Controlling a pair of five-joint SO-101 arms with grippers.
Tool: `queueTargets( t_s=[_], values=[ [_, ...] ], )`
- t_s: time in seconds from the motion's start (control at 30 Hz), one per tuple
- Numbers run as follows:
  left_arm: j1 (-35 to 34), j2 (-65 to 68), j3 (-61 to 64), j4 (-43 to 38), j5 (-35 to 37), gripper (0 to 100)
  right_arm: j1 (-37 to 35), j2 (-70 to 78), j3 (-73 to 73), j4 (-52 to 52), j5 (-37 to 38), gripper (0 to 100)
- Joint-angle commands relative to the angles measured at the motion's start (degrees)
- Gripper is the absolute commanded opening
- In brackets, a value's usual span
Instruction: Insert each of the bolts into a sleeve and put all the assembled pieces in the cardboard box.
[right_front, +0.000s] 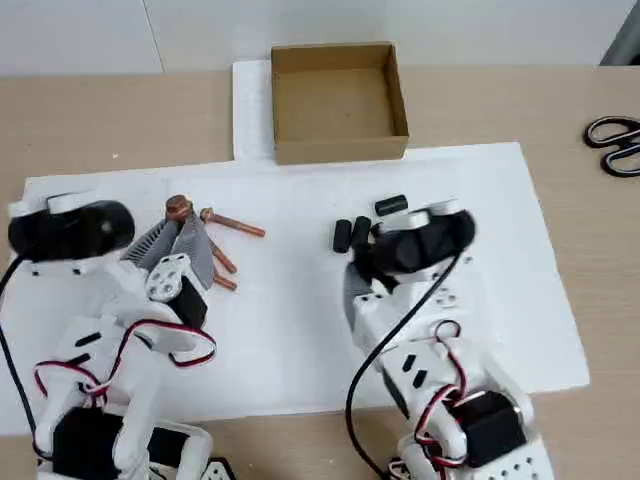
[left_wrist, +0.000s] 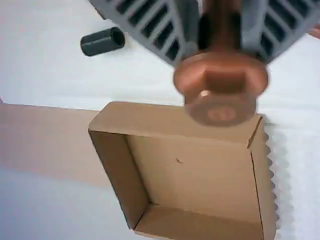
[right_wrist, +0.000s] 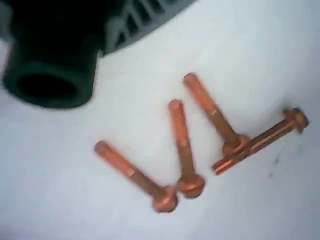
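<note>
My left gripper (right_front: 180, 240) is shut on a copper bolt (right_front: 178, 207), head up, on the left side of the white sheet. In the left wrist view the bolt's head (left_wrist: 220, 87) hangs in front of the open cardboard box (left_wrist: 120, 170), with the grey fingers (left_wrist: 145, 25) on either side of its shank. My right gripper (right_front: 355, 283), right of centre, is shut on a black sleeve (right_wrist: 50, 75), held with its bore facing outward. Several loose bolts (right_wrist: 185, 150) lie on the sheet beside the left gripper (right_front: 232, 222). The box (right_front: 340, 150) stands at the back.
Four spare black sleeves (right_front: 342, 235) lie just behind the right arm; one of them (left_wrist: 102, 41) is in the left wrist view. Scissors (right_front: 615, 143) rest at the table's right edge. A white sheet (right_front: 300, 340) covers the work area.
</note>
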Motion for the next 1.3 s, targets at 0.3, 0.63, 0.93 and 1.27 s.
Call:
queueTargets(
  t_s=[0.3, 0.63, 0.93, 1.27],
  values=[
    [9.8, -0.8, -0.5, -1.8, 4.7, 0, -11.6, -0.5, 1.6, -0.8, -0.2, 0.4],
    [9.8, -0.8, -4.5, -1.7, 4.6, 0, -15.7, -0.6, 1.5, 2.8, -0.2, 0.4],
    [13.2, -0.5, -4.5, -1.8, 3.4, 0, -19.2, -8.1, 5.7, 2.6, 6.6, 0.4],
    [16.2, -0.4, -4.5, -1.9, 3.5, 0, -19.3, -10.7, 8.8, -5.8, 9.7, 0.4]
  ],
)
